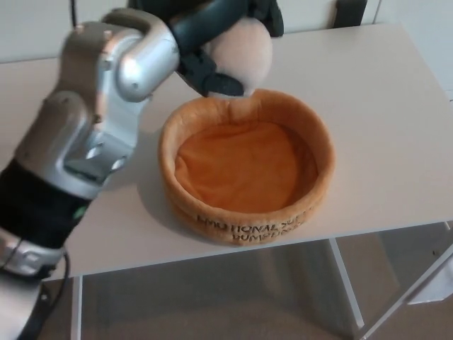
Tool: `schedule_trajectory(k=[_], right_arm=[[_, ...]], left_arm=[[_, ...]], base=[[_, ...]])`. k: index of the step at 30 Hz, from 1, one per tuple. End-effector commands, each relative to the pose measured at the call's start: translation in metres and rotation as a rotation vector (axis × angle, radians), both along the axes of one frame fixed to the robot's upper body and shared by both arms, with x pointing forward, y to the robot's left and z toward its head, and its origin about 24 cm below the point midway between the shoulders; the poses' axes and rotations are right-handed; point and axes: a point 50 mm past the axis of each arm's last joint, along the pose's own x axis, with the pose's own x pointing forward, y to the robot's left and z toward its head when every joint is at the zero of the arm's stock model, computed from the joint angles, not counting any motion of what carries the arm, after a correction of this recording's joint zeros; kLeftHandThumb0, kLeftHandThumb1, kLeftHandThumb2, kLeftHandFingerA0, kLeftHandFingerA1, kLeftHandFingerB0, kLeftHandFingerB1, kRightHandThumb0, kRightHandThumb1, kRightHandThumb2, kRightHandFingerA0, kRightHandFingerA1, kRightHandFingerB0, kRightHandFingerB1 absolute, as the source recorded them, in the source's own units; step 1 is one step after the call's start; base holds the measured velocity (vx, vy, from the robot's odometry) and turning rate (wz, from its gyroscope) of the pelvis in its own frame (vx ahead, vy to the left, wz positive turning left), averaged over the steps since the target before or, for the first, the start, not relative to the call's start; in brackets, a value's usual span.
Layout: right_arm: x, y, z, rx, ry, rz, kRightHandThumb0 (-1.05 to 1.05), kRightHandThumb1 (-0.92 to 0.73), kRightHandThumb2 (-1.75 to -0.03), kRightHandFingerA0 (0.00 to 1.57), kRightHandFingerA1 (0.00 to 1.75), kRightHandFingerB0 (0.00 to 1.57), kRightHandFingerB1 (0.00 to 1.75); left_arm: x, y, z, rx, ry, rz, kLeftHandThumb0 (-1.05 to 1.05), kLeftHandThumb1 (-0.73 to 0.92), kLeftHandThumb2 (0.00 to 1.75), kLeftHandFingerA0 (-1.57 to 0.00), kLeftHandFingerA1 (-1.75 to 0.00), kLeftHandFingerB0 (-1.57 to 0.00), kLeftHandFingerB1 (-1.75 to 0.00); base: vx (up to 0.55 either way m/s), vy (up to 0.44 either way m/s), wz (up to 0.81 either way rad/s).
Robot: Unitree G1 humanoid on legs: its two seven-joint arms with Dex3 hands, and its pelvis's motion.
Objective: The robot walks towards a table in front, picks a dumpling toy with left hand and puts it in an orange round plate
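Note:
My left hand point(212, 39) is shut on a pale pink plush dumpling toy point(244, 53), its black fingers wrapped over the top and left side. The toy hangs just above the far rim of the orange round plush plate point(170, 142), which stands in the middle of the white table point(375, 106). The plate's orange inside holds nothing. My silver left forearm point(99, 120) reaches in from the lower left across the table. My right hand does not show.
Small black brackets point(352, 13) stand behind the table's far edge against a white wall. The table's near edge runs just below the plate, with white legs and a beige floor point(212, 297) underneath.

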Motion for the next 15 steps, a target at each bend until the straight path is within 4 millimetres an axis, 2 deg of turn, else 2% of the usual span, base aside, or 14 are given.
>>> schedule_trajectory(k=[1, 2, 3, 4, 5, 6, 7, 8, 9, 12, 13, 15], right_arm=[[0.005, -0.003, 0.003, 0.001, -0.016, 0.006, -0.35, -0.52, -0.56, 0.81, 0.52, 0.51, 0.39], [0.006, -0.003, 0.004, 0.003, -0.022, 0.006, -0.34, -0.52, -0.56, 0.79, 0.53, 0.51, 0.40], [0.006, -0.003, 0.004, 0.005, -0.029, 0.006, -0.34, -0.52, -0.56, 0.79, 0.53, 0.51, 0.40], [0.009, -0.004, 0.005, 0.005, -0.035, 0.006, -0.34, -0.52, -0.56, 0.81, 0.54, 0.52, 0.41], [0.010, -0.004, 0.006, 0.006, -0.038, 0.006, -0.34, -0.52, -0.56, 0.81, 0.54, 0.52, 0.41], [0.010, -0.004, 0.006, 0.005, -0.034, 0.007, -0.35, -0.54, -0.57, 0.83, 0.55, 0.52, 0.41], [0.010, -0.004, 0.006, -0.002, -0.028, 0.011, -0.37, -0.53, -0.57, 0.86, 0.57, 0.53, 0.40], [0.010, -0.004, 0.006, -0.004, -0.026, 0.013, -0.37, -0.53, -0.57, 0.86, 0.57, 0.53, 0.40], [0.010, -0.004, 0.005, -0.005, -0.025, 0.011, -0.37, -0.53, -0.57, 0.85, 0.56, 0.53, 0.40], [0.011, -0.004, 0.005, -0.011, -0.024, 0.016, -0.35, -0.55, -0.57, 0.85, 0.58, 0.53, 0.41], [0.011, -0.004, 0.005, -0.013, -0.024, 0.018, -0.36, -0.55, -0.56, 0.86, 0.62, 0.54, 0.41], [0.011, -0.004, 0.006, -0.015, -0.024, 0.027, -0.36, -0.55, -0.57, 0.83, 0.58, 0.53, 0.40]], left_arm=[[0.014, -0.008, -0.008, 0.025, -0.042, 0.016, -0.26, 0.70, 0.62, -0.86, -1.30, -0.57, -0.43], [0.015, -0.008, -0.010, 0.030, -0.032, 0.014, -0.28, 0.62, 0.59, -0.90, -1.03, -0.71, -0.45], [0.016, -0.009, -0.012, 0.037, -0.023, 0.008, -0.28, 0.62, 0.59, -0.90, -1.03, -0.71, -0.45], [0.016, -0.009, -0.015, 0.120, 0.023, 0.016, -0.54, 0.55, 0.57, -0.46, -0.41, -0.35, -0.32], [0.016, -0.009, -0.016, 0.155, 0.043, 0.020, -0.54, 0.55, 0.57, -0.46, -0.41, -0.35, -0.32], [0.014, -0.009, -0.019, 0.213, 0.072, 0.012, -0.76, 0.45, 0.78, -0.19, -0.41, -0.10, -0.37], [0.010, -0.010, -0.023, 0.230, 0.104, -0.010, -0.81, 0.45, 0.88, 0.00, -0.06, 0.00, -0.15], [0.009, -0.011, -0.024, 0.235, 0.116, -0.019, -0.81, 0.45, 0.88, 0.00, -0.06, 0.00, -0.15], [0.008, -0.011, -0.026, 0.236, 0.119, -0.024, -0.87, 0.47, 0.91, 0.00, 0.00, 0.00, -0.08], [0.000, -0.014, -0.030, 0.245, 0.129, -0.049, -0.94, 0.51, 0.95, 0.00, 0.00, 0.00, -0.02], [-0.001, -0.015, -0.029, 0.240, 0.136, -0.052, -0.94, 0.51, 0.95, 0.00, 0.00, 0.00, -0.01], [-0.005, -0.017, -0.027, 0.227, 0.155, -0.060, -0.94, 0.51, 0.95, 0.00, 0.00, 0.00, -0.03]], base=[[0.00, 0.000, 0.00], [0.00, 0.000, 0.00], [0.00, 0.000, 0.00], [0.00, 0.000, 0.00], [0.00, 0.000, 0.00], [0.00, 0.000, 0.00], [0.00, 0.000, 0.00], [0.00, 0.000, 0.00], [0.00, 0.000, 0.00], [0.00, 0.000, 0.00], [0.00, 0.000, 0.00], [0.00, 0.000, 0.00]])
